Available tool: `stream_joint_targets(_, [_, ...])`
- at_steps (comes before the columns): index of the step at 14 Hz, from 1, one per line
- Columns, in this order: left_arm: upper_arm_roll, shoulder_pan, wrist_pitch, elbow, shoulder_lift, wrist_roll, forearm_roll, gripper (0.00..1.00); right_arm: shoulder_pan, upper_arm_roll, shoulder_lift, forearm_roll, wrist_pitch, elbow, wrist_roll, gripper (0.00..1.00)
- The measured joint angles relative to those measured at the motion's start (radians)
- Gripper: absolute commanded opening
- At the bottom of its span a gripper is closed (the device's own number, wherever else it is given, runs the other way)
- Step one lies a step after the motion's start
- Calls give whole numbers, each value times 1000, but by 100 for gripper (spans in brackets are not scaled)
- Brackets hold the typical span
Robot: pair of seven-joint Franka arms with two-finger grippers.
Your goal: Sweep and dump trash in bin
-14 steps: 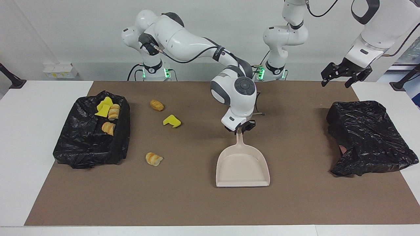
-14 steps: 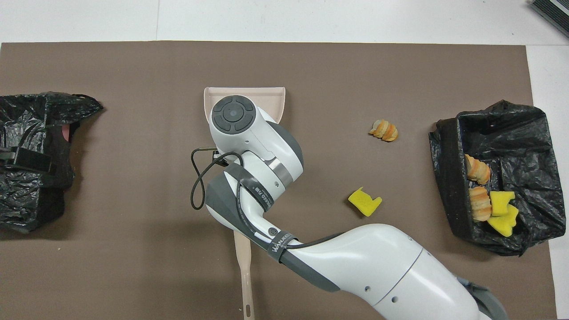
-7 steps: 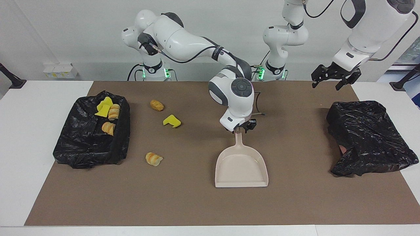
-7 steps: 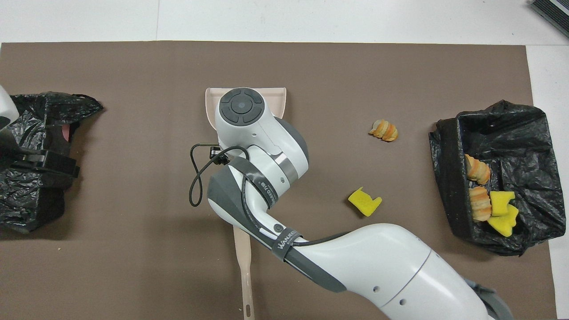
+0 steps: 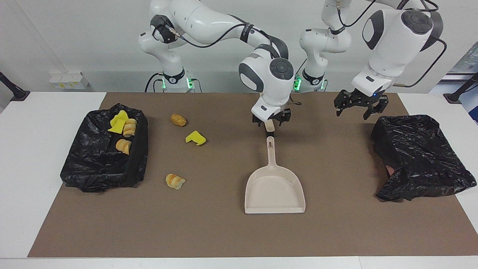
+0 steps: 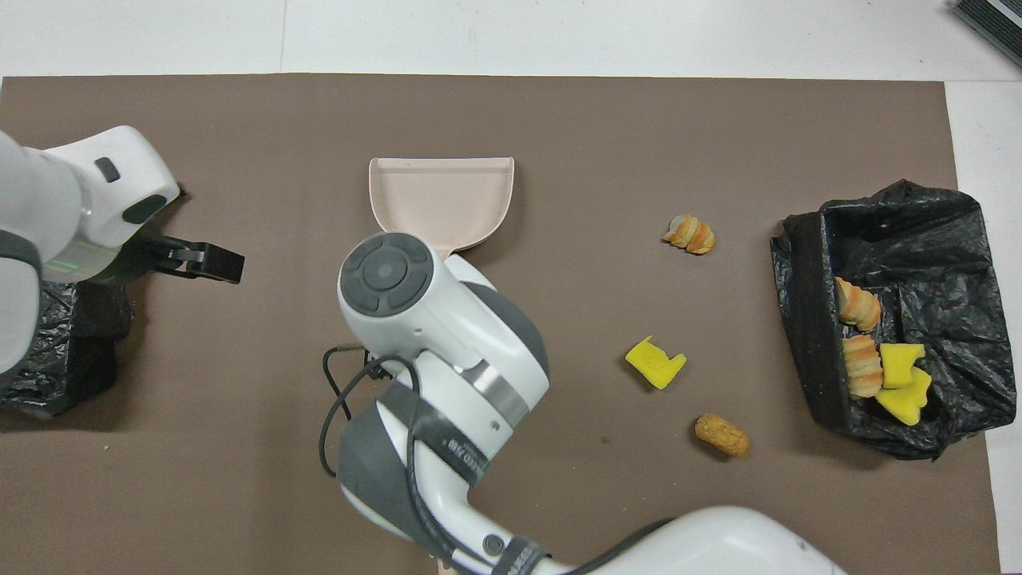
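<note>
The beige dustpan [image 5: 274, 188] [image 6: 441, 196] lies flat in the middle of the brown mat, its handle pointing toward the robots. My right gripper [image 5: 270, 126] hangs open just above the handle's tip, holding nothing; the overhead view hides it under its own wrist. Three pieces of trash lie loose on the mat: a tan lump [image 5: 178, 120] [image 6: 722, 435], a yellow wedge [image 5: 195, 138] [image 6: 655, 362] and a sliced bread lump [image 5: 175, 181] [image 6: 689, 233]. The bin [image 5: 101, 160] [image 6: 918, 231], lined with black plastic, holds several more pieces. My left gripper [image 5: 357, 107] [image 6: 227, 265] is open in the air.
A crumpled black bag [image 5: 418, 157] [image 6: 48, 351] lies at the left arm's end of the mat, and the left gripper hovers beside it. The bin stands at the right arm's end. White table borders the mat [image 5: 336, 231] on three sides.
The right gripper opened, let go of the dustpan handle and rose off it. The left arm swung in from the table's end and lowered over the mat. The dustpan stayed put.
</note>
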Motion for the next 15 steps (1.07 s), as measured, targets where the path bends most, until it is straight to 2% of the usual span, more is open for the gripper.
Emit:
stream_joint_targets(3, [-1,-82,96,0,62,-86,0,100,54,1,-113,60,65,-186,4,95])
stream_joint_targets(8, [-2,-219,275,-1,203,-258,0,100,140,2,-275,138,346,-547,4,88])
stream_joint_targets(10, [-2,-255,323,-1,258,-299,0,100,166,2,-306,140,369,-619,8,83])
stream_joint_targets(12, [-2,-273,365,-2,294,-339,0,100,169,1,-336,140,372,-668,9,66])
stream_joint_targets(13, [-2,-281,380,-5,307,-353,0,100,169,-2,-347,140,373,-684,9,61])
stream_joint_targets(15, [-1,-302,418,-36,318,-376,0,100,169,-3,-361,143,379,-702,9,57])
